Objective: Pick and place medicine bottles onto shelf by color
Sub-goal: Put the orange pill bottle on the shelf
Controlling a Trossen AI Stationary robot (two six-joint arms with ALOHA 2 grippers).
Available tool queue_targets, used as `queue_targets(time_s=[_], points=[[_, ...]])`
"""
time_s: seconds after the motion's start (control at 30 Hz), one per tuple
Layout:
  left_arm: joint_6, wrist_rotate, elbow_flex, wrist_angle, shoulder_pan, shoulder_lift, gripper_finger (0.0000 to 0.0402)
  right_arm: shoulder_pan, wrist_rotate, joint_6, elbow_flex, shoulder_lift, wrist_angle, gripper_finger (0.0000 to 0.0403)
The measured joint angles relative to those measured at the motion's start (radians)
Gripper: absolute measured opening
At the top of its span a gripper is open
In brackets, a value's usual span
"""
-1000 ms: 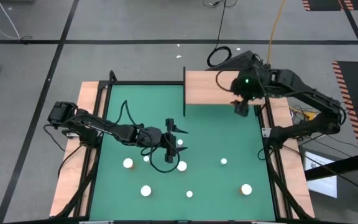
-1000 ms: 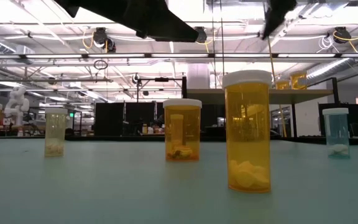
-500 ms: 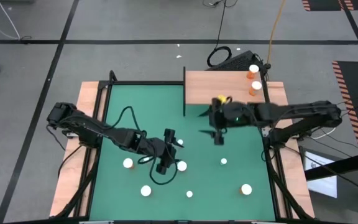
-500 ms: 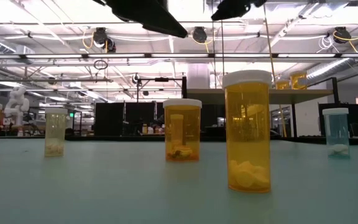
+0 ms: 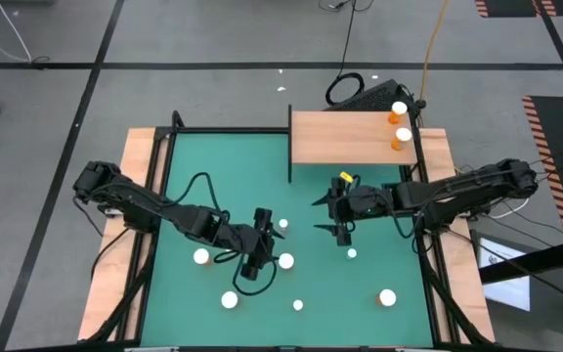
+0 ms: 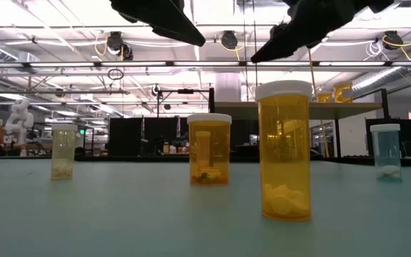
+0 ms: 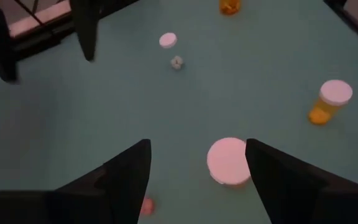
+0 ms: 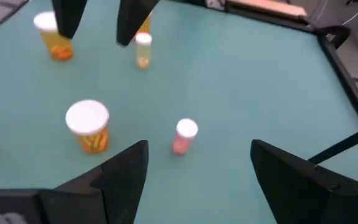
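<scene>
Bottles: two orange ones [image 5: 397, 125] already stand on the shelf [image 5: 350, 139], far-right corner. The rest stand upright on the green surface [image 5: 223, 176]: one at [image 5: 285, 261] just beside the left hand [image 5: 255, 257], others at [image 5: 201, 257], [image 5: 230, 300], [image 5: 298, 305], [image 5: 387, 297], plus a small one at [image 5: 351, 253].

Step in hand (est.): left hand approach to grasp. In the left wrist view the white cap [image 7: 229, 161] sits between the fingers, nearer one finger [image 7: 272, 168]. Fingers apart, nothing held. Recommended: centre the cap in the gap before lowering, descend vertically, then close on the body below the cap, not on the cap rim.

Right hand [image 5: 341, 217]: wide open, empty, above the surface mid-right, near the small pink-tinted bottle [image 8: 183, 136]. Probable next pick; same centring rule applies.

Clearance:
- Both hands work near mat centre, close to each other. Avoid simultaneous inward moves.
- Loose cable [image 5: 198, 186] loops by the left arm; keep it off standing bottles.
- Shelf front edge carries a thin black post [image 5: 290, 143]; approach the shelf from above, not along the edge.
- Shelf mid and left areas are free for placement.
</scene>
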Motion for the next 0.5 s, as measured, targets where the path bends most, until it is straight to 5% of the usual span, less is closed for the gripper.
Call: queue_targets(time_s=[0.5], points=[[-0.239, 0.027, 0.001, 0.095, -0.112, 0.0, 0.0264, 0.021, 0.0, -0.026, 0.02, -0.173, 0.014, 0.0279]])
